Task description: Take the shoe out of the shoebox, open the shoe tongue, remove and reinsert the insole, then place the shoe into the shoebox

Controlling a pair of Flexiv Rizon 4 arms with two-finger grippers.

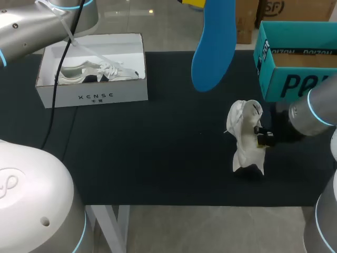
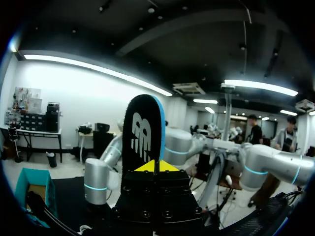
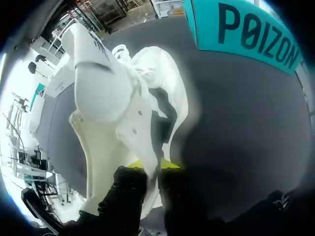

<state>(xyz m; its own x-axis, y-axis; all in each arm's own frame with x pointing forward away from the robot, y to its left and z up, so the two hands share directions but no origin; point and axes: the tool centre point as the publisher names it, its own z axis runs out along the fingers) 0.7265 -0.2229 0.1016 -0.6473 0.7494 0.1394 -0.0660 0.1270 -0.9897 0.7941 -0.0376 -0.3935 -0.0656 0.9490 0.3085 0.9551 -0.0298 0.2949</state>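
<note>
A blue insole (image 1: 213, 47) hangs high over the back of the black mat. In the left wrist view its black upper face (image 2: 142, 132) stands straight up from my left gripper (image 2: 156, 166), which is shut on its lower end. The white shoe (image 1: 245, 138) lies on the mat, right of the middle. My right gripper (image 1: 259, 136) holds it from the right side. The right wrist view shows the shoe (image 3: 123, 108) with its opening spread, and my right gripper (image 3: 157, 164) pinching the thin side wall between its yellow tips.
The teal shoebox (image 1: 295, 84) stands open at the back right, close behind my right arm; its side (image 3: 256, 34) lies just beyond the shoe. A white shoebox (image 1: 95, 95) at the back left holds another white shoe (image 1: 89, 71). The black mat (image 1: 158, 153) covers the table.
</note>
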